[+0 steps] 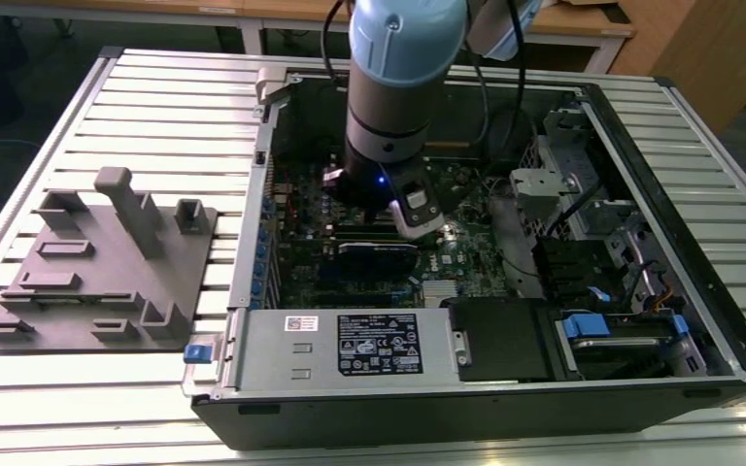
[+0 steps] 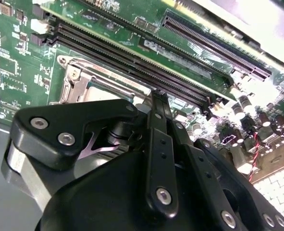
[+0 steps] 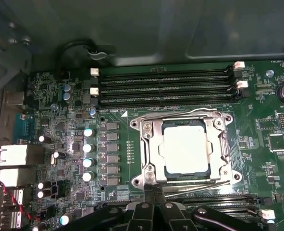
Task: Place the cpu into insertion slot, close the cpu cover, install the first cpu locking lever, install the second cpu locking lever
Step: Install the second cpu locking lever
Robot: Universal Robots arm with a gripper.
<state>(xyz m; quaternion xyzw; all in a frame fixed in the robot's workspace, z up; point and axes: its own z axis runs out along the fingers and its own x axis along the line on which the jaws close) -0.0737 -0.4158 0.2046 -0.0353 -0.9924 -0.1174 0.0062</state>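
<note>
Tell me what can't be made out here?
- Insertion slot: covered by the cpu and the cpu cover in the first wrist view.
- Cpu in the second wrist view: mostly hidden behind the gripper.
- Motherboard centre in the exterior view: blocked by the arm.

No words or numbers can be read. In the exterior view, a black label (image 1: 380,345) with white print and small signs sits on the power supply (image 1: 269,351), beside a small white sticker (image 1: 298,322) with a red mark. In the first wrist view, the board (image 3: 257,144) carries fine white lettering, too small to read, and a white triangle (image 3: 125,114) just off one corner of the cpu cover (image 3: 154,144).
</note>
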